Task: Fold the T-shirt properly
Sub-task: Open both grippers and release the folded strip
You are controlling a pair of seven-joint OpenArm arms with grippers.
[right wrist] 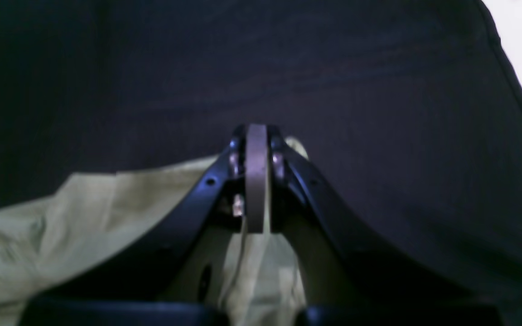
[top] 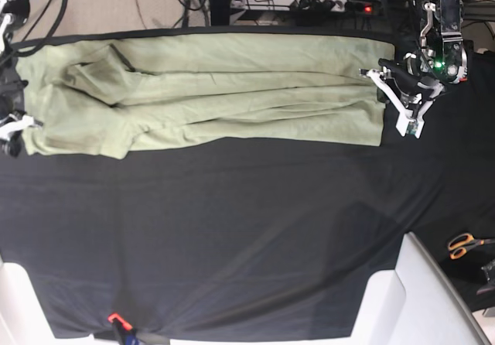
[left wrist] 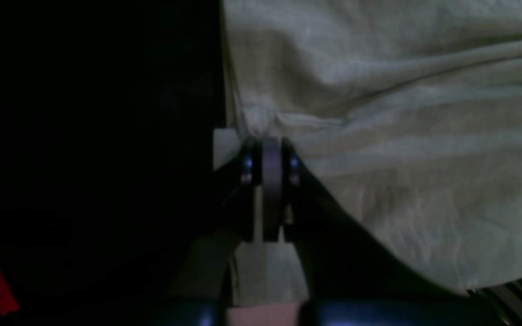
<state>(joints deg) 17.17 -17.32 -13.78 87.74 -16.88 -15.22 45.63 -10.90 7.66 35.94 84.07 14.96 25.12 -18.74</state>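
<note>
The T-shirt (top: 209, 97) lies stretched across the far side of the bench (top: 232, 229). The left hand (left wrist: 271, 145) and right hand (right wrist: 256, 136) are each clamped on an end edge. Soft, light, limp fabric; best held at hems and corners.

Both grippers look alike up close: the left gripper (left wrist: 271, 149) has two curved black fingers (left wrist: 324, 217) with a flat grey pad between them and small shiny screws at either side of the tip. The right gripper (right wrist: 256, 136) shows the same black fingers (right wrist: 188, 213), grey pad and silvery screws, plus small holes in the plastic. From across the room, the left arm (top: 441, 28) is black, with white brackets and a green light
</note>
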